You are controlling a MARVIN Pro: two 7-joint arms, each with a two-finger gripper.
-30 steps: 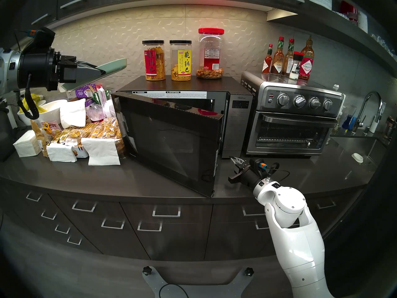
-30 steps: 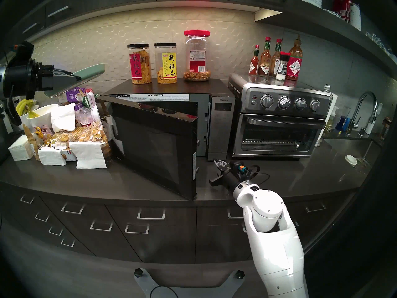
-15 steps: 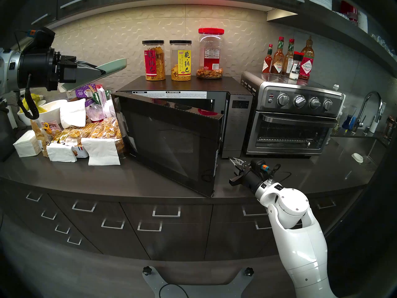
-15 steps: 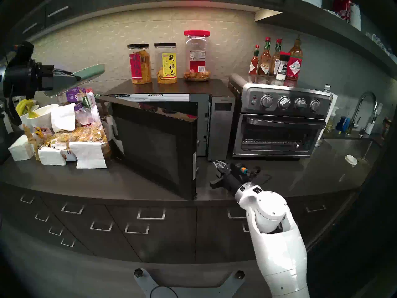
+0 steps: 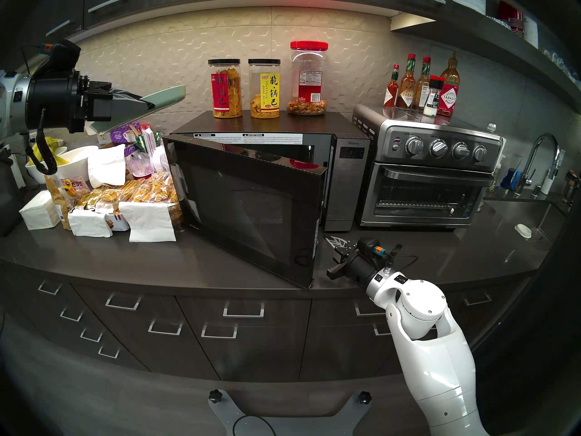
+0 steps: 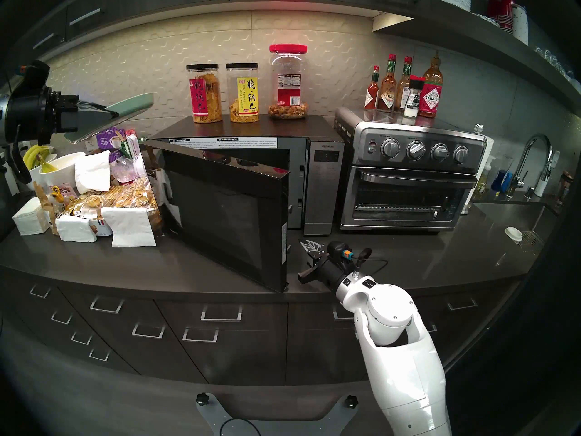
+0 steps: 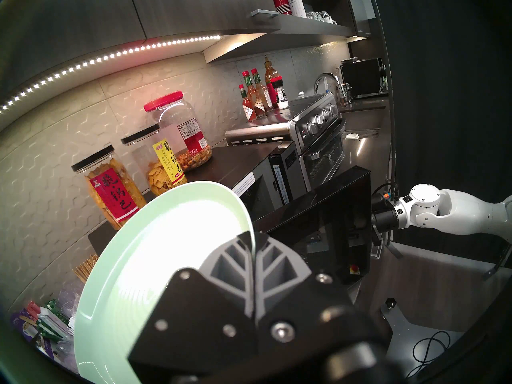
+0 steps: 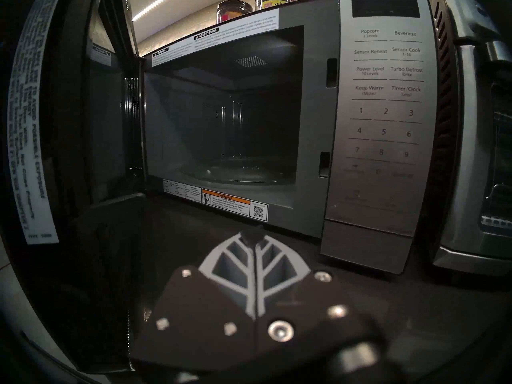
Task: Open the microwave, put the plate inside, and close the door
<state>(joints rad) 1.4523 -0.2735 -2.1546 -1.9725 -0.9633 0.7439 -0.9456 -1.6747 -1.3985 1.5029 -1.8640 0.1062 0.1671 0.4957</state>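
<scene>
The black microwave [image 5: 349,174] stands on the counter with its glass door [image 5: 251,212] swung about halfway open, hinged at the left. My left gripper [image 5: 147,106] is shut on the rim of the mint-green plate [image 5: 166,97] and holds it tilted, high above the snacks left of the microwave. The left wrist view shows the plate [image 7: 155,250] clamped between the fingers. My right gripper [image 5: 328,238] is shut and empty, low over the counter just right of the door's free edge. The right wrist view shows the empty cavity [image 8: 221,120] with its glass turntable.
A stainless toaster oven [image 5: 430,177] stands right of the microwave with sauce bottles [image 5: 421,86] on top. Three jars [image 5: 264,89] stand on the microwave. Snack bags, napkins and bowls [image 5: 125,196] crowd the counter behind the door's left side. A sink [image 5: 540,164] is far right.
My right gripper has shifted a little left and nearer to me, closer to the door's free edge. The left arm, the plate and the door have not moved.
</scene>
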